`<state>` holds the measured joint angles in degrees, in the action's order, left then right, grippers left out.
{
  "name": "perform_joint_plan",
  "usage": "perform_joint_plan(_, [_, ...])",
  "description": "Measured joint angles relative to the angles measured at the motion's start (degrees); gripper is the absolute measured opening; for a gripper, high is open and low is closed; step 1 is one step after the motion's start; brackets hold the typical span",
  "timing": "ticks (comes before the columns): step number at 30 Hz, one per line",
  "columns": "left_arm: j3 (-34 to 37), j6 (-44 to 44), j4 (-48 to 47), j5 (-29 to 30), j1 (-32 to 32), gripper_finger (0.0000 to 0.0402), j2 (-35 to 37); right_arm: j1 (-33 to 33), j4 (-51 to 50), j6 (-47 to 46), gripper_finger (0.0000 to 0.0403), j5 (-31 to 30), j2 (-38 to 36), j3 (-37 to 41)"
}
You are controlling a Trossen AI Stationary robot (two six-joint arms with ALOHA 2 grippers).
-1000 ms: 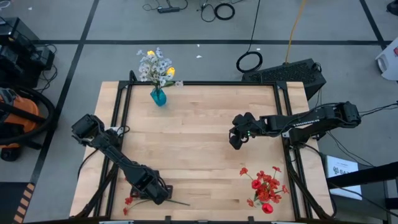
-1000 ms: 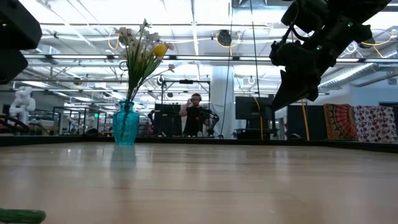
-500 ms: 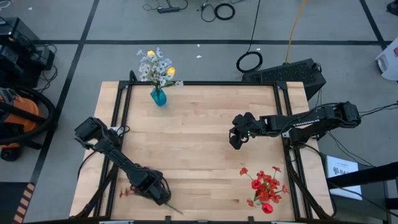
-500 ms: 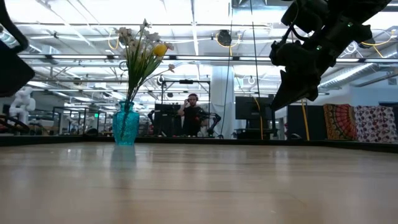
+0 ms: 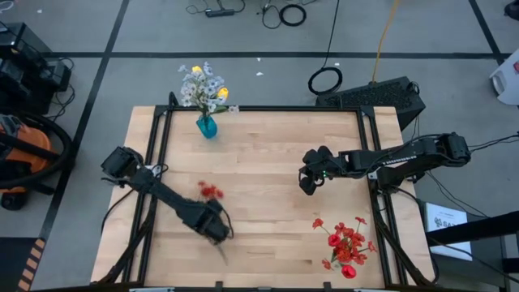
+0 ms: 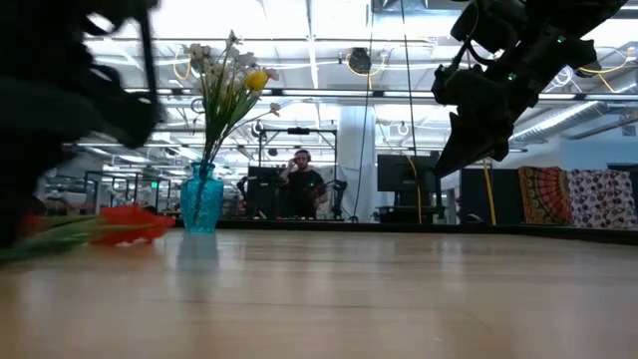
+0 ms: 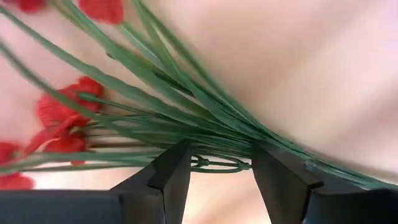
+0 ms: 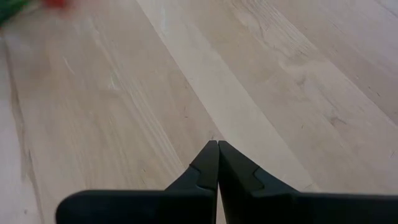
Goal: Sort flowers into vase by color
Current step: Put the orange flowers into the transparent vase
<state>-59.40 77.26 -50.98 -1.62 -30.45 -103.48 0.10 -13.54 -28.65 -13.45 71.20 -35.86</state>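
Note:
My left gripper (image 5: 214,229) is over the table's near left part, pointing down, part open around a bunch of red flowers (image 5: 211,192) with thin green stems. The blossoms point toward the far edge, and the stem ends (image 5: 223,255) trail toward the near edge. A teal vase (image 5: 207,126) stands at the far left edge with white and yellow flowers (image 5: 203,85) in it. More red flowers (image 5: 347,243) lie at the near right. My right gripper (image 5: 306,185) hangs shut above the table's right half, touching nothing. My left gripper has the bunched green stems (image 7: 214,140) between its two fingers (image 7: 177,168), well away from the blossoms. The fingers come from above and lie across the stems. In the low view the bunch (image 6: 130,224) lies about level and looks clear of the table.
Black rails (image 5: 158,154) run along the table's left, right and far edges. Bare wood (image 5: 259,162) lies between the vase and my right arm. A person (image 6: 304,184) stands in the room beyond the table.
My left gripper has gone from the near left corner toward the table's middle and far edge while rolling its wrist. The red bunch went with it and swung about a quarter turn: its blossoms pointed to the left edge, now to the far edge.

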Motion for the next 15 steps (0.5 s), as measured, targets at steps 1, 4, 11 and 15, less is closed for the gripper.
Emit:
perform_joint_plan(1, [-0.4,0.1,-1.7,2.4,0.7,0.0175,0.6,0.0,0.0,0.0,0.0,0.0,0.0,0.0])
perform_joint_plan(4, [-1.7,2.5,-6.5,6.5,2.6,0.0175,3.1,0.0,0.0,0.0,0.0,0.0,0.0,0.0])
perform_joint_plan(11, [-2.7,22.9,-7.3,6.3,4.3,0.0175,8.1,0.0,0.0,0.0,0.0,0.0,0.0,0.0])
perform_joint_plan(15, [-2.7,38.2,-7.2,6.0,4.3,0.0175,7.9,0.0,0.0,0.0,0.0,0.0,0.0,0.0])
